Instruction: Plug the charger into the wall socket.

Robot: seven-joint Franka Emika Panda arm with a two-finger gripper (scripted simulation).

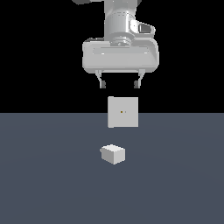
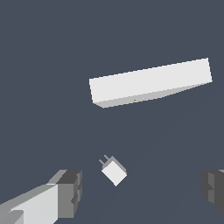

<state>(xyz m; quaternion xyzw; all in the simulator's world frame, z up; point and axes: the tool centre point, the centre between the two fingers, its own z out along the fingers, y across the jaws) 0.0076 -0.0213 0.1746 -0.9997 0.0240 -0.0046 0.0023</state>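
Closest to the exterior camera sits the charger (image 1: 113, 154), alone on the tabletop (image 1: 43, 183), its stub toward nine o'clock in that view. My pincer (image 1: 119, 83) hangs high with its fingers (image 1: 102, 82) spread wide and holding nothing. To grasp well, I judge I should descend straight, turn to square the fingers on the block's flat sides, and keep clear of the prongs. The wall socket (image 1: 123, 112) stands upright beyond the charger, at twelve o'clock from it, apart.

Flat, even light is falling from above; edges are looking sharp but jagged, with no shadows or glare.
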